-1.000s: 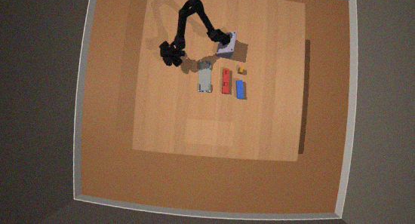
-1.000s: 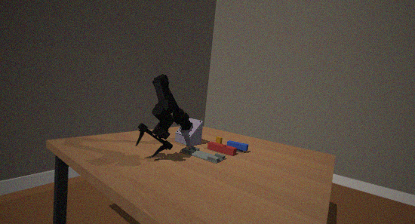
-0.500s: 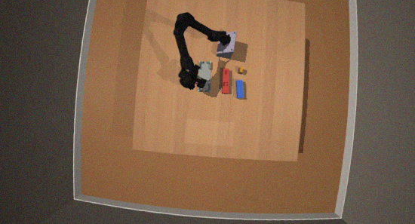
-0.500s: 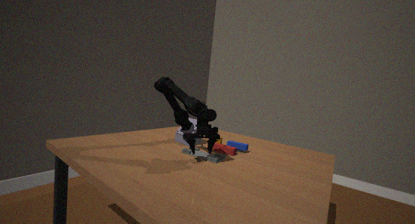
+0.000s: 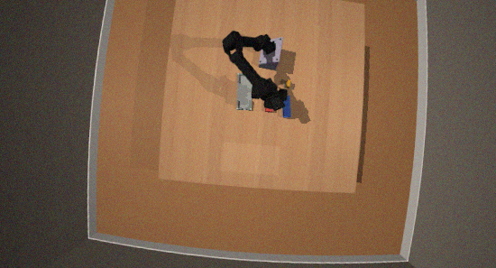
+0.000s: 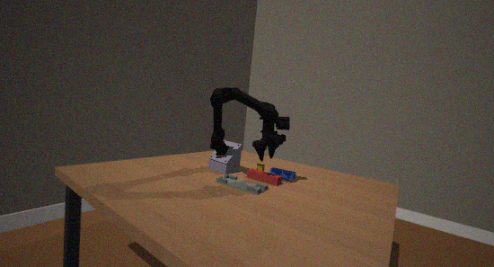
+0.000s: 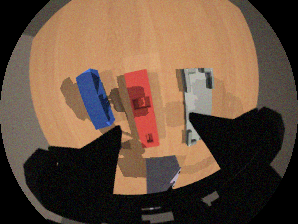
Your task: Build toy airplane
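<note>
The red fuselage (image 5: pixel 269 109) (image 6: pixel 264 177) (image 7: pixel 144 121) lies on the table, its sockets facing up in the wrist view. The blue wing (image 5: pixel 287 107) (image 6: pixel 287 174) (image 7: pixel 91 100) lies beside it, on the side away from the jig. The small yellow tail fin (image 5: pixel 288 83) (image 6: pixel 260 167) is on the table near one end of the fuselage; I cannot make it out in the wrist view. The grey jig (image 5: pixel 244 91) (image 6: pixel 242 185) (image 7: pixel 199 100) lies on the fuselage's other side, its cradle empty. My gripper (image 6: pixel 267 158) (image 7: pixel 156 123) is open and empty, pointing down above the fuselage.
The arm's lavender base block (image 5: pixel 277 49) (image 6: pixel 233 162) (image 7: pixel 161 172) stands on the table behind the parts. The arm arches over from it and hides most of the fuselage in the top view.
</note>
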### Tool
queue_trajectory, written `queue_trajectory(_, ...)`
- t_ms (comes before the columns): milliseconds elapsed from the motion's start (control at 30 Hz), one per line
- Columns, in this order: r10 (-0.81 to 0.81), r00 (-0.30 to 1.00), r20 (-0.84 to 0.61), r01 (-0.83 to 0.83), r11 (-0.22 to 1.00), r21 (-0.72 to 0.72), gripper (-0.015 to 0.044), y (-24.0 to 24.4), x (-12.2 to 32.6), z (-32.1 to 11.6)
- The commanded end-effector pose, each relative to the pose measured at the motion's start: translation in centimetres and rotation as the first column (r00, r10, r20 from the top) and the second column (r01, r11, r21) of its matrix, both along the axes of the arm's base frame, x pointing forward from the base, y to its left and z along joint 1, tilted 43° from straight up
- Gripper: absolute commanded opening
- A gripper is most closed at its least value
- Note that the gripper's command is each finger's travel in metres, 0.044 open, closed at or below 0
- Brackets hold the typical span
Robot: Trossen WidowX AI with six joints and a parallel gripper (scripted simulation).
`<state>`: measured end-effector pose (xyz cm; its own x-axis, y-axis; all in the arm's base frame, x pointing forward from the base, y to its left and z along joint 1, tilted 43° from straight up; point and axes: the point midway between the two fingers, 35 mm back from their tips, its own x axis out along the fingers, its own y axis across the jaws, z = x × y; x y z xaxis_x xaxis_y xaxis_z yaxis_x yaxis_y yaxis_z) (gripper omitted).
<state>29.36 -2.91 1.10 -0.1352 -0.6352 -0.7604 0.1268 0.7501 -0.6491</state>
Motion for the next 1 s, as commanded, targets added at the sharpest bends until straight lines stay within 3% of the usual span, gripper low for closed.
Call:
queue_trajectory(0,0.0,0.999,-0.053,-0.001,1.0,-0.023,0.044,2.3,-1.0,-0.5)
queue_trajectory(100,0.0,0.999,-0.053,-0.001,1.0,-0.023,0.044,2.2,-1.0,-0.8)
queue_trajectory(233,0.0,0.999,-0.053,-0.001,1.0,-0.024,0.044,-1.0,-1.8,-4.2)
queue_trajectory(967,0.0,0.999,-0.053,-0.002,1.0,-0.025,0.044,-3.3,-2.4,-6.8)
